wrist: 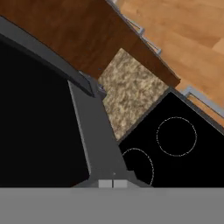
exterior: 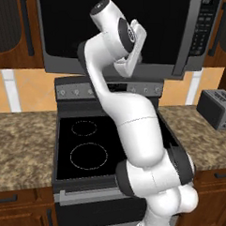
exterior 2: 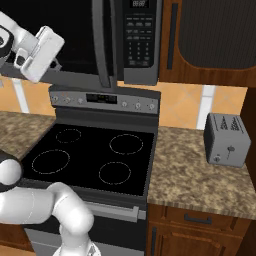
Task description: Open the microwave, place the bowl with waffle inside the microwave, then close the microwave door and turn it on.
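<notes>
The microwave (exterior: pixel 157 28) (exterior 2: pixel 100 30) hangs above the stove, and its black glass door (exterior: pixel 68 23) looks slightly ajar. A vertical grey handle bar (exterior: pixel 182 41) (exterior 2: pixel 107 42) stands beside the keypad (exterior: pixel 202 25) (exterior 2: pixel 138 37). My gripper (exterior: pixel 121 66) (exterior 2: pixel 29 75) (wrist: pixel 113 183) is shut on nothing and held just in front of the door's lower edge, left of the handle, pointing right and somewhat down. In the hand view the door's grey bottom frame (wrist: pixel 94 131) runs past the fingertips. The bowl and the waffle are out of view.
A black-topped stove (exterior: pixel 85 146) (exterior 2: pixel 90 155) with dial knobs lies straight below. Speckled stone counters (exterior: pixel 19 143) (exterior 2: pixel 195 170) flank it, and a grey toaster (exterior: pixel 217 108) (exterior 2: pixel 226 139) stands on the right one. Brown cabinets frame the microwave.
</notes>
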Tool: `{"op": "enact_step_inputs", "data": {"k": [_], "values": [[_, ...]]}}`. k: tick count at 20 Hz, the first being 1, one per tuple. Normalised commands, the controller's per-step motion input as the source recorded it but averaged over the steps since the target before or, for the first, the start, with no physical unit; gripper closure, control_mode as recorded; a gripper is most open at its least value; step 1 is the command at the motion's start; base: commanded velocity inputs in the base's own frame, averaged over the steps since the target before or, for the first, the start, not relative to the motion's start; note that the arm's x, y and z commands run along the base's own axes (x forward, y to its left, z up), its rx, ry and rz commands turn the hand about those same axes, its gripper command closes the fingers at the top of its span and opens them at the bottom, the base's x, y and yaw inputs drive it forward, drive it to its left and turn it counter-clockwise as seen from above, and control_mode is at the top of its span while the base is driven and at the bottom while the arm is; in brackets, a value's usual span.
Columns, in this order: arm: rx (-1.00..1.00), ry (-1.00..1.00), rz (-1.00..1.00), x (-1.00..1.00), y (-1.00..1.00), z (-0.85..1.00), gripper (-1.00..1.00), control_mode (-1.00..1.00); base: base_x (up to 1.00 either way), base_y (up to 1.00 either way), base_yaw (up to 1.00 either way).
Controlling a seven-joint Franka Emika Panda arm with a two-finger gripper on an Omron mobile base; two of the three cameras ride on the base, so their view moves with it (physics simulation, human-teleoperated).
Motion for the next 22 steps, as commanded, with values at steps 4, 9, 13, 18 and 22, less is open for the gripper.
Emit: {"op": "enact_step_inputs", "data": {"k": [4,9,13,18,22], "values": [[0.00,-0.31,0.32,1.00,-0.63,-0.91,1.00,-1.00,0.00,0.00,0.00],[0.05,-0.20,0.32,1.00,-0.50,-0.86,1.00,-1.00,0.00,0.00,0.00],[0.08,0.01,0.13,1.00,-0.46,-0.23,1.00,-1.00,0.00,0.00,0.00],[0.07,0.05,0.01,1.00,-0.64,-0.24,1.00,-1.00,0.00,0.00,0.00],[0.02,0.12,0.01,1.00,-0.67,-0.52,1.00,-1.00,0.00,0.00,0.00]]}}
